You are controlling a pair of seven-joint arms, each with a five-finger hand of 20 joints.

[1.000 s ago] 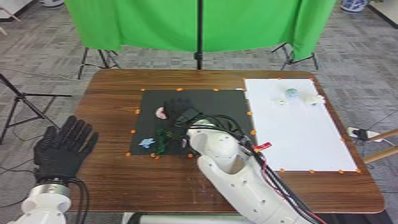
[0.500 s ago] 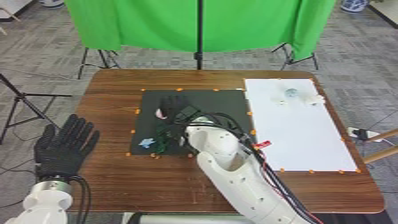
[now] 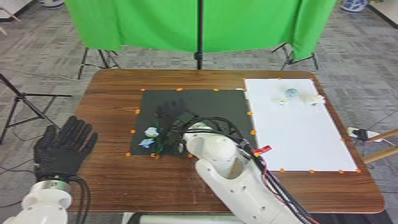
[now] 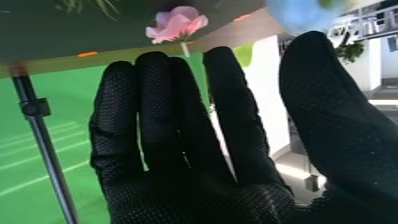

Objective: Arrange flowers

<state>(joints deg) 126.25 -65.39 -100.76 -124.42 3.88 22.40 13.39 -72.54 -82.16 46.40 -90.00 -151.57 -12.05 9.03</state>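
Looking down through the head view, I have my right hand (image 3: 173,111), in its black fabric glove, over the black rectangular mat (image 3: 222,105) on the brown wooden table (image 3: 115,190). Its fingers are straight and fanned a little apart; whether they touch the mat, I can't tell from here. My left hand (image 3: 64,150), gloved the same way, is over the table's left edge, its fingers straight and spread.

Between the two hands, nearer the right one, a pale blue-and-white flower (image 3: 151,132) shows over the mat, and a small light-blue flower (image 3: 147,143) is just nearer me. Dark green leaves (image 3: 161,138) are beside them, toward my right arm.

On the right wrist view, the right hand (image 4: 195,200) has its fingers straight, with the thumb standing well apart from them. Past the fingertips there's a pink flower with soft ruffled petals (image 4: 178,22), its pale stem angled toward the fingers. A blurred light-blue shape (image 4: 306,15) shows close by the thumb's tip; I can't tell whether the two touch.

To the right of the mat, the white rectangular sheet (image 3: 293,135) bears a small pale blue-green object (image 3: 291,92) near its far end, between two small white blossoms (image 3: 314,100). Beyond the table hangs a green cloth (image 3: 151,25).
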